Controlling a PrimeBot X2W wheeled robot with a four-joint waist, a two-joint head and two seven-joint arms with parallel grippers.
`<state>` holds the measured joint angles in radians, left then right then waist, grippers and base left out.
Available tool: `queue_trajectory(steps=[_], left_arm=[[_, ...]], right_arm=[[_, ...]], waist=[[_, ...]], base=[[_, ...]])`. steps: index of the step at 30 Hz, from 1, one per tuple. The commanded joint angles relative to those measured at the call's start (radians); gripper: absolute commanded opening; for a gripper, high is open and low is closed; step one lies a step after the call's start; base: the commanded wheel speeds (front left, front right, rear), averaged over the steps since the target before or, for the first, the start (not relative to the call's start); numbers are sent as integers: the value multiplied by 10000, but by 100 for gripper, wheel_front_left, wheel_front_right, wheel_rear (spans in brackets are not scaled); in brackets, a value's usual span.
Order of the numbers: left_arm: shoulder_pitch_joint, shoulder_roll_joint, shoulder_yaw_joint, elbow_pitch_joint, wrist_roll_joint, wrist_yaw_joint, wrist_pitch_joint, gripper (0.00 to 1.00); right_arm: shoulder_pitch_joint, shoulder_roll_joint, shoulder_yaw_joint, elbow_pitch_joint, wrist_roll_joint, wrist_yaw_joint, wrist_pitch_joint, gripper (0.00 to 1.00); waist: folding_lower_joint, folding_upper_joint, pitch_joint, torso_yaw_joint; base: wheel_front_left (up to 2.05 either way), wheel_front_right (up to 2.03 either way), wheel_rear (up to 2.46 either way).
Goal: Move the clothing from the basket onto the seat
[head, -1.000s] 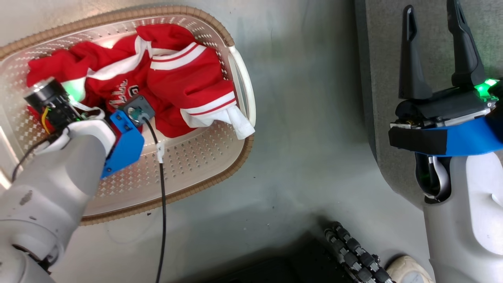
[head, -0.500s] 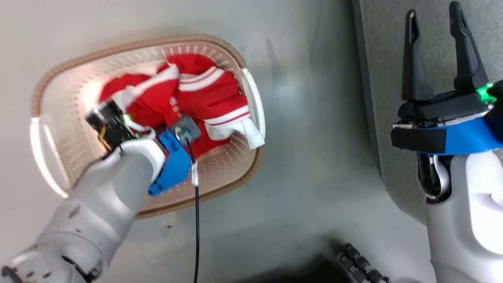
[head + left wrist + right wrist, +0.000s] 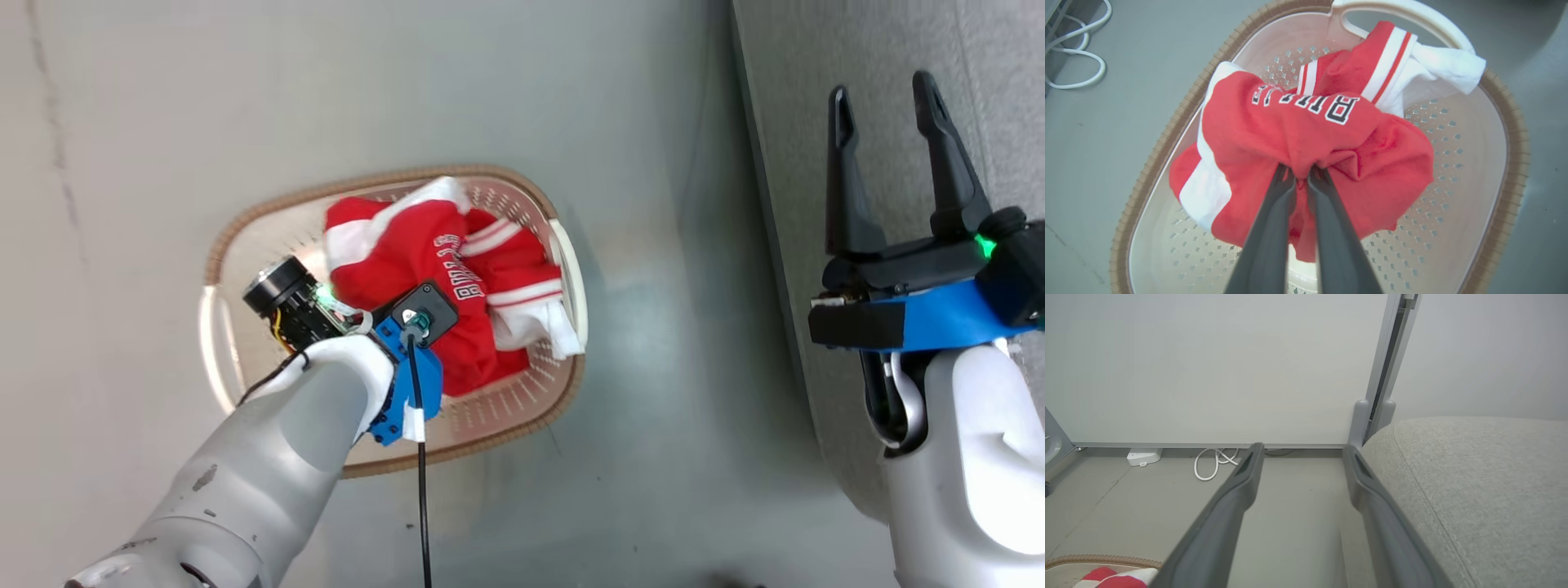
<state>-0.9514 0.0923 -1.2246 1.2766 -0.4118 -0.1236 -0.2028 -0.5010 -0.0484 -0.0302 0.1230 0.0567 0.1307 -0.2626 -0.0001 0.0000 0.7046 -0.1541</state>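
In the left wrist view my left gripper (image 3: 1300,173) is shut on a pinched fold of the red clothing (image 3: 1298,130), lettered in white and dark print. The bunch hangs over the cream perforated basket (image 3: 1515,134). A second red piece with white stripes (image 3: 1388,61) lies against the far handle, its white trim draped over it. From the head, my left wrist (image 3: 384,359) covers the fingers above the clothing (image 3: 441,286) and the basket (image 3: 245,237). My right gripper (image 3: 882,90) stands open and empty over the edge of the grey seat (image 3: 816,49), also seen as the seat (image 3: 1486,490).
The basket stands on grey floor left of the seat. A black cable (image 3: 422,490) hangs from my left wrist. White cables (image 3: 1212,465) and a small white box (image 3: 1143,456) lie by the wall, near a grey post (image 3: 1372,416).
The head camera has pulled back, so the basket looks smaller. The clothing in my left gripper has bunched up and lifted off the basket floor. The right gripper stays open.
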Motion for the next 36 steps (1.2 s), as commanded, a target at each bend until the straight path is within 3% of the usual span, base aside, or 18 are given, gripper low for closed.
queue_trajectory(steps=[1,12,23,36], left_arm=[[93,-55,94,-35,-108,60,-166,0],[430,-370,1175,-1294,-1032,463,-637,0],[1169,-48,2818,-3617,-1072,852,-638,0],[1989,-28,4012,-5101,-618,641,-638,0]], right_arm=[[189,-37,-73,63,-83,1,-35,100],[960,-36,-328,341,-384,1,-35,100],[1832,-36,-483,633,-321,1,-35,100],[2903,-91,-538,932,-338,1,-35,100]], waist=[[1,0,-661,396],[1,0,-2516,1009],[1,0,-4211,1187],[1,0,-5820,1190]], base=[[0,0,0],[0,0,0],[0,0,0],[0,0,0]])
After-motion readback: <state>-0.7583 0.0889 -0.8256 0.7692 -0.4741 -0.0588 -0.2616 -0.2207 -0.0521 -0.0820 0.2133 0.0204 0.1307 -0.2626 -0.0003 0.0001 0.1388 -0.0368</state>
